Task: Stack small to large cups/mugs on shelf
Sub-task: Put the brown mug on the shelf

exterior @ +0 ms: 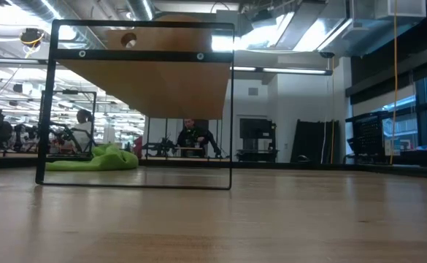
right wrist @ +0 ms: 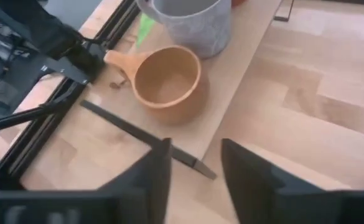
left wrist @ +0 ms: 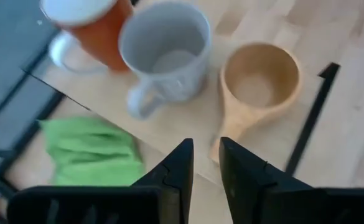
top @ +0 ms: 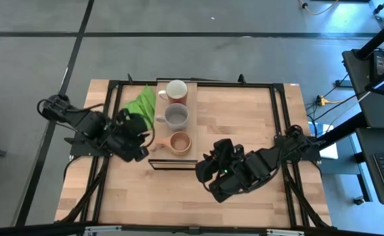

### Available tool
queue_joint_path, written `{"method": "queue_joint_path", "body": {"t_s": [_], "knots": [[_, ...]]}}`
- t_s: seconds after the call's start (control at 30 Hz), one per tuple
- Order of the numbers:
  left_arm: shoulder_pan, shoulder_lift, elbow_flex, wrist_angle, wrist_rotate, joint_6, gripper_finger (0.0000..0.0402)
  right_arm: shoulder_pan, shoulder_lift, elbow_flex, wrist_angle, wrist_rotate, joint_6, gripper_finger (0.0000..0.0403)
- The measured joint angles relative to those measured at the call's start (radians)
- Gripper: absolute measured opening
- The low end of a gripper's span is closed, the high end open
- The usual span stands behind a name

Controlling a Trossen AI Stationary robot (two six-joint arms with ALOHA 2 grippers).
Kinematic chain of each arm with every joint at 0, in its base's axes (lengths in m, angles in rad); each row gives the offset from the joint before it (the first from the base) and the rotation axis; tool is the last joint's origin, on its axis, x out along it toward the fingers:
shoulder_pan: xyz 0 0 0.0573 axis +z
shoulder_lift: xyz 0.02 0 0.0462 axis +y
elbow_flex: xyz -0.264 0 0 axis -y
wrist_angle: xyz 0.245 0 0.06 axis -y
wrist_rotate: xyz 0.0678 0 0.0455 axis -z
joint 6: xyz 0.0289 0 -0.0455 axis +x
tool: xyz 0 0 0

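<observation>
The left gripper [left wrist: 205, 163], fingers slightly parted and empty, hovered at nine o'clock of the wooden cup [top: 180, 141]. The right gripper [right wrist: 194, 163] hung open at four o'clock. The cup, grey mug [top: 176, 116] and red mug [top: 176, 90] lined the shelf [top: 193, 124] on the wooden table [top: 244, 118]; green cloth [top: 141, 103] beside, office behind.

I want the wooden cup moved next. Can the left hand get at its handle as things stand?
Probably yes. The left hand sits right by the wooden cup, its handle pointing toward the fingers, nothing between; the grey mug stands apart.
</observation>
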Motion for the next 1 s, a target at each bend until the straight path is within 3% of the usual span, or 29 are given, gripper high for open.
{"method": "queue_joint_path", "body": {"t_s": [0.2,0.27,0.7,1.0], "knots": [[-0.089,-0.124,-0.228,0.133,-0.008,-0.183,0.0072,-0.051,-0.002,0.0,0.0,-0.032,-0.062,0.0027],[-0.108,-0.163,-0.291,0.163,-0.012,-0.235,0.007,-0.068,-0.003,0.0,0.0,-0.066,-0.087,0.0009],[-0.147,-0.278,-0.493,0.198,-0.033,-0.422,0.007,-0.195,-0.005,-0.031,0.075,-0.219,-0.229,0.0003],[-0.147,-0.307,-0.567,0.282,-0.023,-0.437,0.007,-0.258,-0.004,-0.193,0.155,-0.373,-0.273,0.0002]]}}
